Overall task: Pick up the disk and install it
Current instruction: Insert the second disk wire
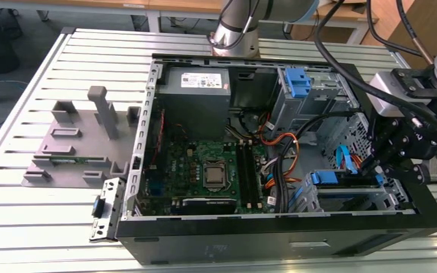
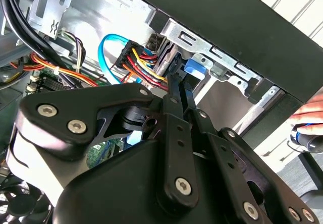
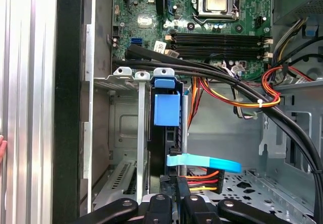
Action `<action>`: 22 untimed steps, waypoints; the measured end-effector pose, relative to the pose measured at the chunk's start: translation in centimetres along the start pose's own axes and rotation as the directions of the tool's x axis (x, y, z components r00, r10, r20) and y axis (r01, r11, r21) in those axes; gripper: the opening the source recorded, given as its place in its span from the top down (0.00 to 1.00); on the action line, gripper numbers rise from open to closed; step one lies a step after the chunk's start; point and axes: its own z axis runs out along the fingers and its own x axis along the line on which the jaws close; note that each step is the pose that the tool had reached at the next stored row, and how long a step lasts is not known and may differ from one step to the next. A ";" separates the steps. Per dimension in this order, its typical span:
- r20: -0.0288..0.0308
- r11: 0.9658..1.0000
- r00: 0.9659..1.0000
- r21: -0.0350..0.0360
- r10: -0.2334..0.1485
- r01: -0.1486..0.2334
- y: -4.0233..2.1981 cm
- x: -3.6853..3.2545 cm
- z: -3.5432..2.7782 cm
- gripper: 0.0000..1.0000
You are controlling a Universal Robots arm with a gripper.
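Blue rails frame the disk [image 3: 166, 133], already slotted in its bay at the case's [image 1: 400, 199] four o'clock corner. Gripper [image 3: 177, 196] touches its end, seemingly pinching it; seating needs a straight push.

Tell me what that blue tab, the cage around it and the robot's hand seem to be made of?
The blue tab looks like moulded plastic: uniform colour, soft sheen. The cage looks like bare sheet metal, grey and stamped with holes. The hand looks like matt black metal links joined by silver screws, though coated plastic can't be ruled out.
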 end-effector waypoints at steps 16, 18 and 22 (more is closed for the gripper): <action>0.000 1.000 1.000 0.000 0.000 0.000 0.04 0.00 0.03 0.76; 0.000 1.000 1.000 0.000 0.000 0.000 0.04 0.00 0.03 0.76; 0.000 1.000 1.000 0.000 0.000 0.000 0.08 -0.01 0.08 0.76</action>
